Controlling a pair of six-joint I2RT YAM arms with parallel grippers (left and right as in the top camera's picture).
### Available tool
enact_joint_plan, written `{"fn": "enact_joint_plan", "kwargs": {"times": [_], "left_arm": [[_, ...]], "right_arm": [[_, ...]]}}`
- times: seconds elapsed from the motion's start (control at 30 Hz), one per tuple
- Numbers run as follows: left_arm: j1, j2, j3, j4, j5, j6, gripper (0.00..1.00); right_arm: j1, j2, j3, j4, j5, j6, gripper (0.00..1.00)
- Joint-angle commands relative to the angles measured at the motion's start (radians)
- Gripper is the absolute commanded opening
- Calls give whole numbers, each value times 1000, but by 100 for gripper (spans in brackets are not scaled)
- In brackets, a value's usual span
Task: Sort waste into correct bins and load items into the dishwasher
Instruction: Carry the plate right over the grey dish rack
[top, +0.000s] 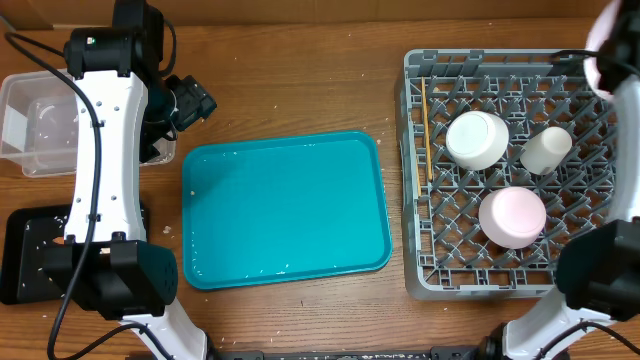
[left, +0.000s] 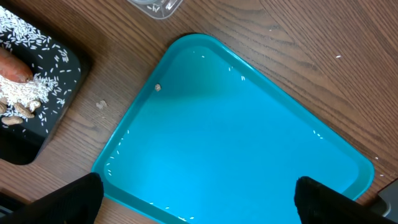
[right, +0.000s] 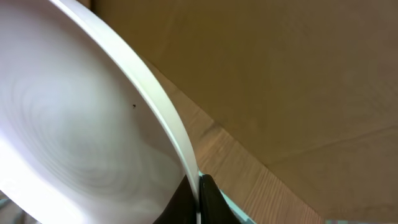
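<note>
plate (right: 74, 124): cut off at left and bottom | carrot (left: 11, 65): only its end shows | black tray (top: 12, 270): partly under left arm (top: 100, 150) | tub (left: 155, 6): just a corner

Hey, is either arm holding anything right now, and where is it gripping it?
The right gripper pinches the white plate by its rim. The left gripper is open, holding nothing.

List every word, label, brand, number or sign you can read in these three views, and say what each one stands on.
None: no view shows any readable text. The teal tray, grey dish rack, white plate, clear tub and black tray carry no markings on the faces that show.
</note>
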Motion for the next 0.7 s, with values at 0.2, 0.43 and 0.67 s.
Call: {"fn": "enact_joint_plan", "kwargs": {"times": [0.2,0.43,0.67], "left_arm": [[-3,-21,5,2,7,-5,100],[-3,-21,5,2,7,-5,100],[-3,-21,5,2,7,-6,100]], "right_arm": [[-129,-13,-69,10,-152,-45,4],[-148,-13,-210,131,-85,-46,4],[-146,-13,-247,161,-57,-41,4]]}}
